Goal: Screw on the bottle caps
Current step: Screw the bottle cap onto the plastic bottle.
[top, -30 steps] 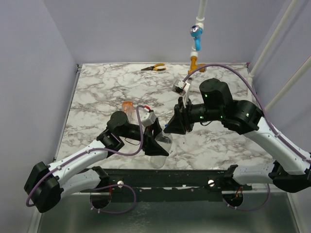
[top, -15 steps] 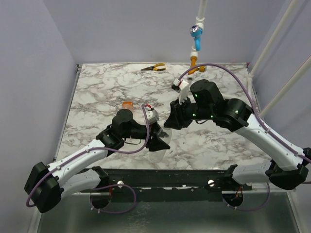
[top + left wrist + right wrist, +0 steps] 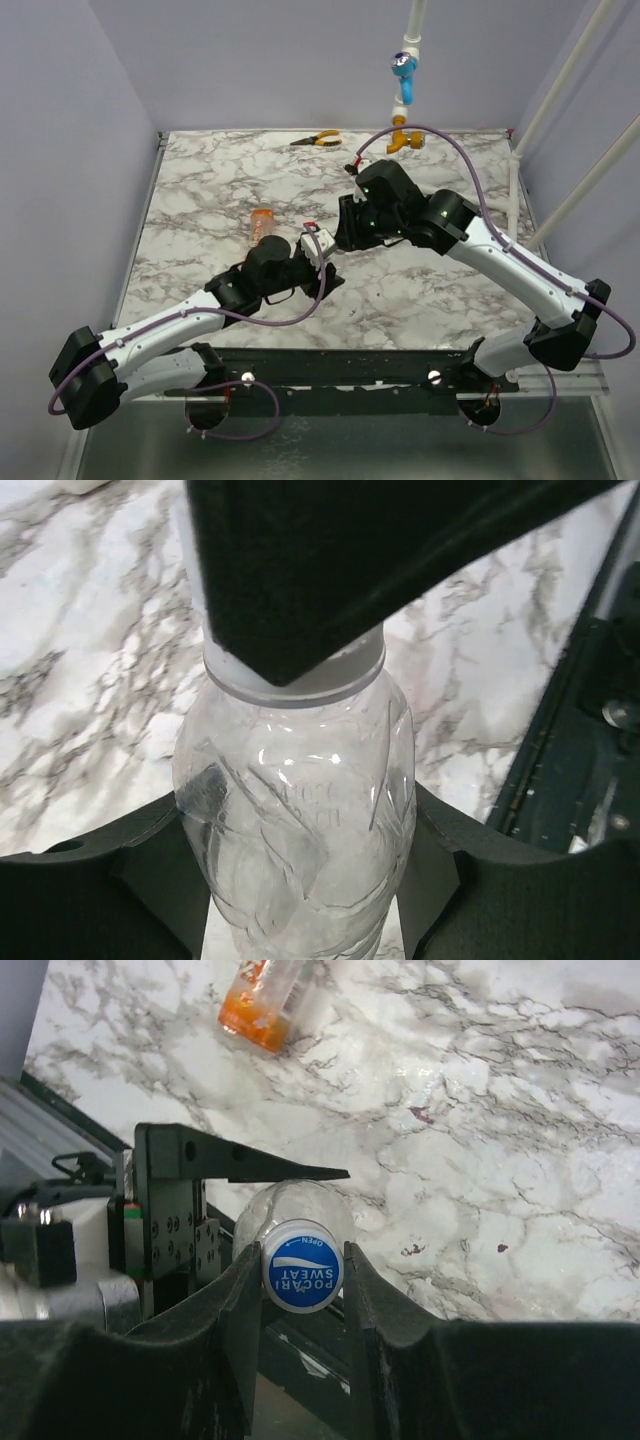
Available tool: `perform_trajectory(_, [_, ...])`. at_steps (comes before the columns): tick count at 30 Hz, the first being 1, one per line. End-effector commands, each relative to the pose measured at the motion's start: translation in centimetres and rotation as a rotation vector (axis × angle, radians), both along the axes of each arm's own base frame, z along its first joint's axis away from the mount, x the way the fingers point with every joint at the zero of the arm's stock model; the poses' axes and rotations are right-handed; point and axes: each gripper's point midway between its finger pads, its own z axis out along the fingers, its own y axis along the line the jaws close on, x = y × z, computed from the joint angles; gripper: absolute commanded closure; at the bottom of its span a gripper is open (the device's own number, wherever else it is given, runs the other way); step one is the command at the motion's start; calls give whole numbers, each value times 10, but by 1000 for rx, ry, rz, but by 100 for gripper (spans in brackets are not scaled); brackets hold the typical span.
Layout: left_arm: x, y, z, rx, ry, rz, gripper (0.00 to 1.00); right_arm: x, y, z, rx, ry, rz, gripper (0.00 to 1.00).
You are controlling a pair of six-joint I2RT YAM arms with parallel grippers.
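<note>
Blue cap (image 3: 302, 1265) now sits on the clear bottle (image 3: 295, 830). Your right gripper (image 3: 345, 235) is clamped on it and has rolled its wrist, so threading looks underway. Your left gripper (image 3: 318, 268) clasps the bottle mid-surface (image 3: 450, 290). The orange bottle (image 3: 262, 224) lies at ten o'clock.

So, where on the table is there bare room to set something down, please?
Bare marble: the far left, between the pliers and the orange bottle, and the far right corner beside the valve pipe. Crowded: the middle, around the held clear bottle.
</note>
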Motion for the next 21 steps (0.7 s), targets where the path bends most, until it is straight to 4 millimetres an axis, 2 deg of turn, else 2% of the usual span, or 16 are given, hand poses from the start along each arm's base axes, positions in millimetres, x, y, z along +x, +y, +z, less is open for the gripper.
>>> perform_trajectory(1, [40, -4, 115, -248, -358, 178, 66, -4, -34, -65, -266, 144, -164, 85])
perform_trajectory(6, [36, -14, 104, -241, -355, 130, 66, 6, -21, -55, -197, 128, -208, 78])
perform_trajectory(10, [22, -24, 85, -229, -309, 41, 65, 15, -11, -32, -115, 78, -221, 69])
perform_trajectory(12, [13, -27, 76, -224, -281, -7, 65, 19, -6, -17, -70, 50, -216, 68])
perform_trajectory(17, [-7, -32, 54, -217, -186, -102, 65, 24, 1, 13, 8, -9, -196, 71])
perform_trajectory(21, [-24, -34, 52, -242, -129, -172, 65, 19, 5, 30, 66, -57, -119, 80])
